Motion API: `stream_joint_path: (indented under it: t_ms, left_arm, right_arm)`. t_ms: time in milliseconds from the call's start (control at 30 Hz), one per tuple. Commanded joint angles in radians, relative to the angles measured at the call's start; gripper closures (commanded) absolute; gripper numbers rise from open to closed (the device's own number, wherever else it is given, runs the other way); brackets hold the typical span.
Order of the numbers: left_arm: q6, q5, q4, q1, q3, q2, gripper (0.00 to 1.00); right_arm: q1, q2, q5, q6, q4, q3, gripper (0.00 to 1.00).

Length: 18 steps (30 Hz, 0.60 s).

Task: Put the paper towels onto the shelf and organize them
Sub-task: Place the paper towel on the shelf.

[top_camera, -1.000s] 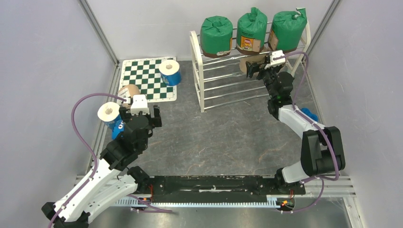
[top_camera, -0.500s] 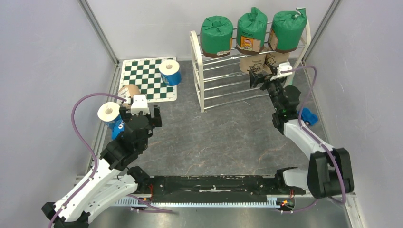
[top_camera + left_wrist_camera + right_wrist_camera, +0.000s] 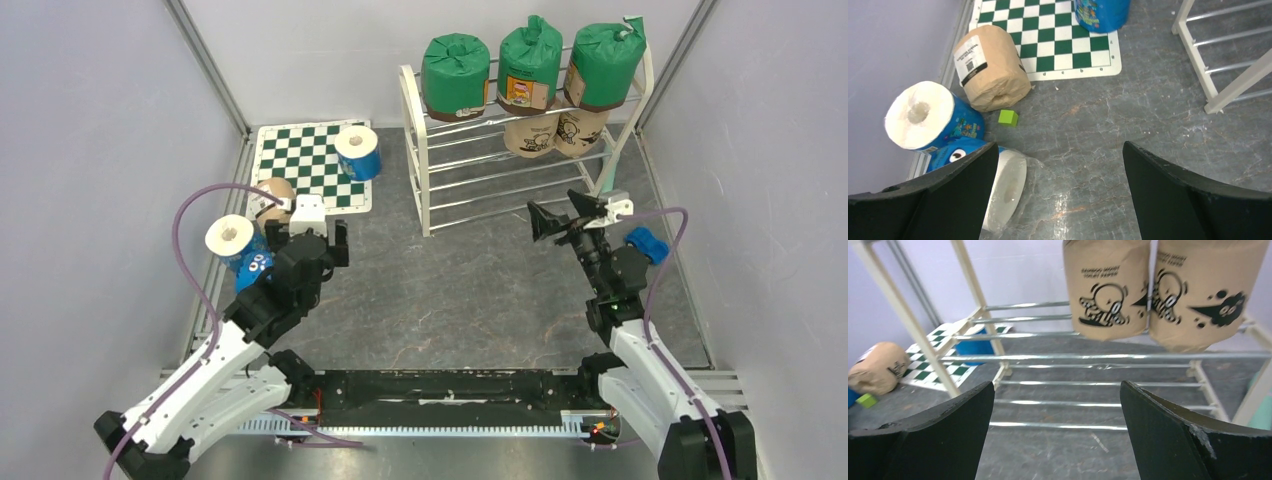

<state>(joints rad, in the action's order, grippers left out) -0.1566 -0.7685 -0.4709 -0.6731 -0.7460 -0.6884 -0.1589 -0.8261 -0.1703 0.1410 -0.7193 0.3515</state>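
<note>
On the top tier of the shelf (image 3: 418, 160), three green-wrapped rolls upright in one row: left green roll (image 3: 455, 75), middle green roll (image 3: 530, 65), right green roll (image 3: 603, 65). One tier below, toward the right end, left tan roll (image 3: 528, 135) and right tan roll (image 3: 580, 128), side by side and close together. In the right wrist view, both resting on the chrome rods, black drawings facing the camera.

Still off the shelf, four rolls on the left side of the counter (image 3: 450, 290). Upright on the checkered mat (image 3: 300, 160), near its right edge, a blue roll (image 3: 357, 152). Just off the near left corner of the mat, lying on its side, the third tan roll (image 3: 993, 67), white label up. Beside it, close to the left wall, a second blue roll (image 3: 923, 117), white end facing up. Just in front of that one, lying on its side, a third blue roll (image 3: 1003, 185), partly hidden behind one finger. Between the third tan roll and this last one, a small green cube (image 3: 1008, 118). Near the right end of the shelf, on the counter, a small blue dumbbell.

Left fingers (image 3: 1188, 195) spread wide, gripping nothing, hanging above the counter next to the rolls by the wall. Right fingers (image 3: 543, 220) spread wide too, gripping nothing, in the air in front of the shelf, apart from it, pointing toward its lower rods.
</note>
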Motion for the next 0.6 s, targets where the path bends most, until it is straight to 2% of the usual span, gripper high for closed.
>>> stream_joint_path:
  t_ms: [0, 133, 333, 567]
  left_arm:
    - [-0.045, 0.070, 0.031, 0.023, -0.054, -0.094, 0.00]
    - [-0.085, 0.134, 0.001, 0.101, -0.150, -0.245, 0.00]
    - [-0.119, 0.275, 0.000, 0.322, -0.315, -0.445, 0.00]
    - [-0.228, 0.478, 0.047, 0.574, -0.371, -0.630, 0.00]
  right_arm:
    - [0.004, 0.074, -0.130, 0.113, -0.035, -0.082, 0.02]
    - [0.005, 0.108, -0.180, 0.131, -0.043, -0.114, 0.02]
    - [-0.042, 0.164, -0.170, 0.107, -0.036, -0.133, 0.02]
    - [-0.104, 0.204, -0.131, 0.052, -0.005, -0.150, 0.02]
